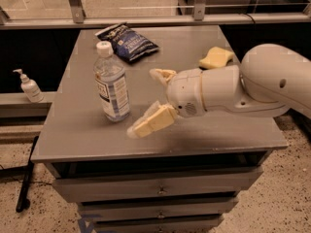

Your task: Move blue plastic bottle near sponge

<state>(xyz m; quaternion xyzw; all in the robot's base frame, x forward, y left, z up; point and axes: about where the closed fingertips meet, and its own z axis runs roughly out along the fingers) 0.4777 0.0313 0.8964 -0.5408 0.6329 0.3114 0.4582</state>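
Note:
The blue plastic bottle (112,84) stands upright on the left part of the grey table (87,125), clear with a white cap and a white-and-blue label. The pale yellow sponge (216,58) lies at the table's right side, far from the bottle. My gripper (146,101) is open and empty, just right of the bottle. One finger (149,122) reaches toward the bottle's base and the other (163,74) is level with its middle. Neither touches the bottle.
A dark blue snack bag (127,41) lies at the back of the table, behind the bottle. A small white pump dispenser (29,87) stands on a ledge to the left, off the table. Drawers sit under the tabletop. My white arm (252,89) covers the table's right middle.

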